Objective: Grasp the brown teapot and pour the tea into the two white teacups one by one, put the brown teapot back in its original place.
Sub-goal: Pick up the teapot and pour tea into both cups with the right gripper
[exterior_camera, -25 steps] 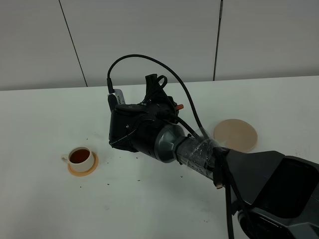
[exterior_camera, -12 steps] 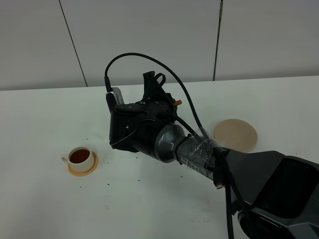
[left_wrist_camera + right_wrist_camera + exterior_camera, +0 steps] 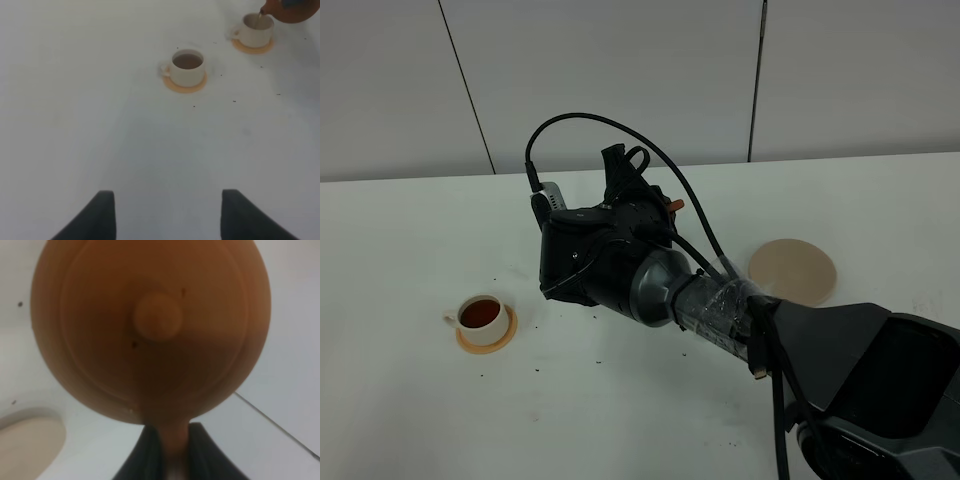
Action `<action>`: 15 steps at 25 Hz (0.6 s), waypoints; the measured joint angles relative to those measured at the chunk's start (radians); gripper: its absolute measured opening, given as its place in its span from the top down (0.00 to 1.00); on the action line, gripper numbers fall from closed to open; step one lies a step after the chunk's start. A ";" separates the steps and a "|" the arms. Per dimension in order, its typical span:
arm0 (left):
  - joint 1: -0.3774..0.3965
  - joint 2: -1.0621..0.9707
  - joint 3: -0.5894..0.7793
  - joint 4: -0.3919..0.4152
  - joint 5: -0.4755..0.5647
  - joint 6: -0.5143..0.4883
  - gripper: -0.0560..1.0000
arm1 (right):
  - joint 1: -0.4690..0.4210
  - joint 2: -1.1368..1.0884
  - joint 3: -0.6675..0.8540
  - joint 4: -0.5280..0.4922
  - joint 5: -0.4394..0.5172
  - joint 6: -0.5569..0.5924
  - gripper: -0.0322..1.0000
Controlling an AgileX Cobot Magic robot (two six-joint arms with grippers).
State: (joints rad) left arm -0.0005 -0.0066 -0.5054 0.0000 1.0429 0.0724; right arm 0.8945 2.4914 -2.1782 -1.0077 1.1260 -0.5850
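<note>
Right fingers (image 3: 142,455) are seen clamped on the handle of the brown teapot (image 3: 150,325), which is held tilted directly beyond them. A beige coaster (image 3: 25,440) is noted off to one side of them. Left fingers (image 3: 102,215) are held apart over the worktop (image 3: 75,100). Well ahead of them, the nearer teacup (image 3: 187,67) is filled; tea (image 3: 258,19) is seen streaming into the farther teacup (image 3: 256,31).
</note>
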 joint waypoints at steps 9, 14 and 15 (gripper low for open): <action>0.000 0.000 0.000 0.000 0.000 -0.001 0.44 | 0.000 0.000 0.000 -0.040 -0.005 -0.005 0.88; 0.000 0.000 0.000 0.000 0.000 -0.001 0.44 | -0.002 0.000 0.000 -0.043 -0.008 -0.005 0.88; 0.000 0.000 0.000 0.000 0.000 -0.001 0.44 | -0.003 0.000 0.000 -0.044 -0.008 -0.005 0.88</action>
State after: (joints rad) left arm -0.0005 -0.0066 -0.5054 0.0000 1.0429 0.0718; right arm 0.8914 2.4914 -2.1782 -1.0514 1.1175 -0.5899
